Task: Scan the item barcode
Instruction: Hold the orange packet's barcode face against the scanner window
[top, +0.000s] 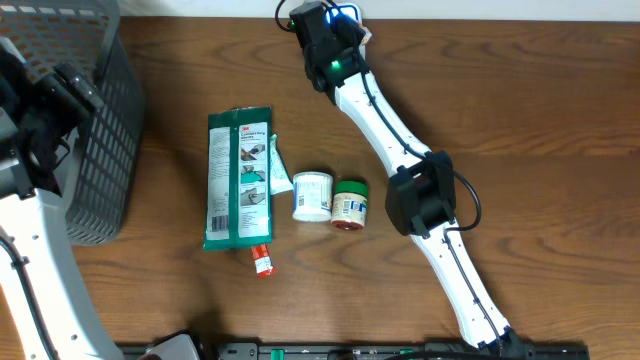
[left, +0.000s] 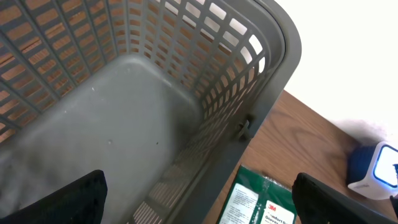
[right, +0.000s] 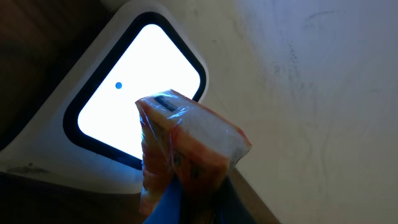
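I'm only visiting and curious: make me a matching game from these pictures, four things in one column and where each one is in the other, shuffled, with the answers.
Things:
1. basket
2. green packet
3. orange packet
4. white tub

Places:
A. right beside the green-topped jar
B. under the open left pincer
C. in the shut right pincer, before the lit scanner window
D. flat on the table, beside the basket

Pairs: 1-B, 2-D, 3-C, 4-A.
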